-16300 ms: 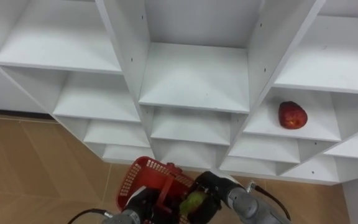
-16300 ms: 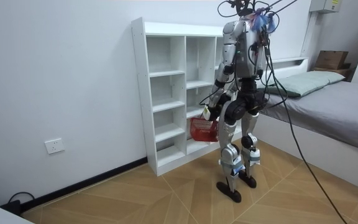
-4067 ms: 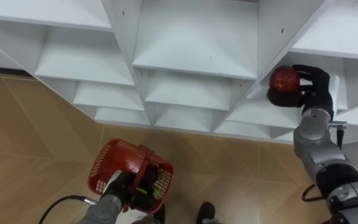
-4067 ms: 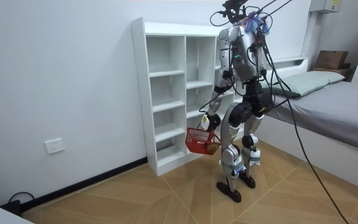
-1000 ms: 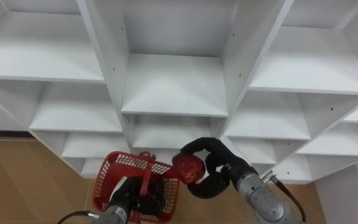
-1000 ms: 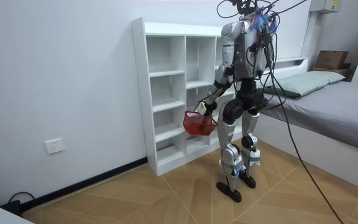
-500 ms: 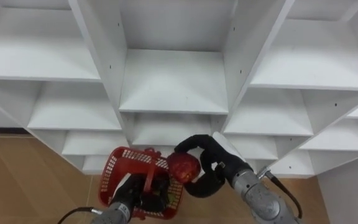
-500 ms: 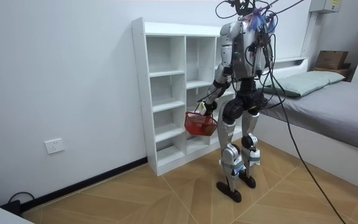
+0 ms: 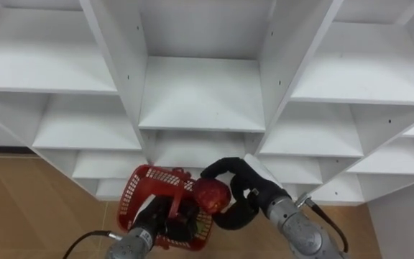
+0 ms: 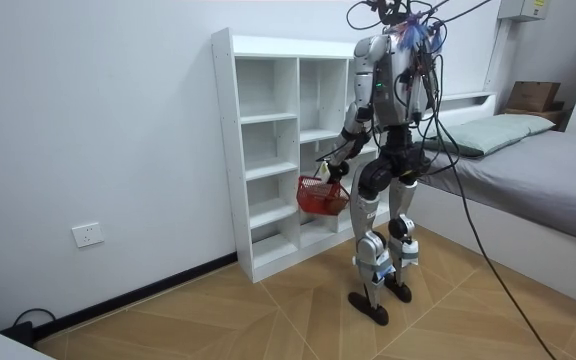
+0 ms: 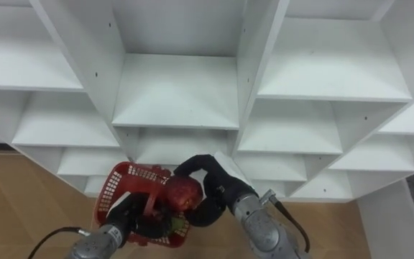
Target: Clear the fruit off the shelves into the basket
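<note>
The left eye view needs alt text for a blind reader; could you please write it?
The robot's right hand holds a red fruit at the rim of the red basket, whose handle the left hand grips, before white closet shelves.

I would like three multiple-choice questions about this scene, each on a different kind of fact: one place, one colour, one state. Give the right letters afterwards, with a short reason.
1. Where is the apple?
A. On a shelf
B. In the right hand, at the rim of the basket
C. On the floor

2. What colour is the basket?
A. White
B. Blue
C. Red

3. What is the state of the left hand?
A. Shut on the basket's handle
B. Open and hanging free
C. Flat on a shelf

Answers: 1 B, dark fingers curl round the apple; 2 C, its mesh walls are red; 3 A, its fingers wrap the handle.
</note>
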